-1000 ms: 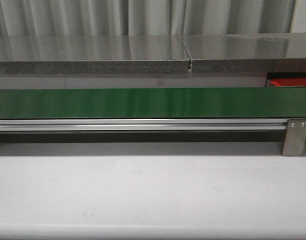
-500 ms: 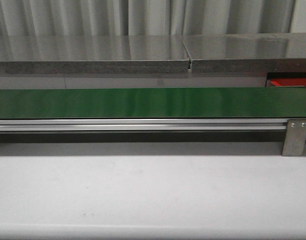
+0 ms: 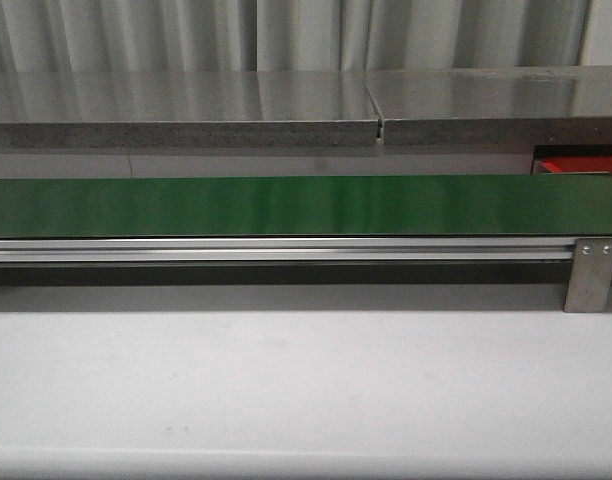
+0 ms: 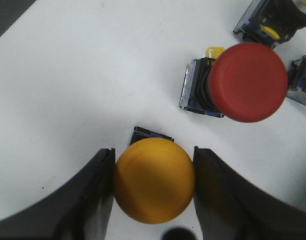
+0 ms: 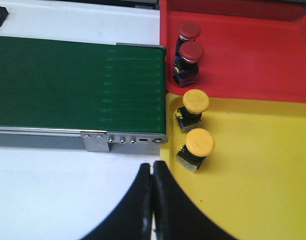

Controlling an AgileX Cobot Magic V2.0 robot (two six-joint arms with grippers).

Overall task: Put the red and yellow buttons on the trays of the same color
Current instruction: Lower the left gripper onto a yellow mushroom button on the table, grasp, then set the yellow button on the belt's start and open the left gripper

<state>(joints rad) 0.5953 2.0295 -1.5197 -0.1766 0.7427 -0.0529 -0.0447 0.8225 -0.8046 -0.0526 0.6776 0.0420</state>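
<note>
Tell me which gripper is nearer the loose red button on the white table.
Left. The left gripper straddles a yellow button beside the red button; the right gripper hovers shut by the trays.

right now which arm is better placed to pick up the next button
Left. Its gripper already brackets a yellow button, fingers at each side. The right gripper is shut and empty near the trays.

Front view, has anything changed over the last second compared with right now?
Nothing visibly changed. The green belt is bare in all three front pictures, the red tray shows as the same sliver at its right end, and the metal bracket and white table sit as before. No arm or button enters this view.
</note>
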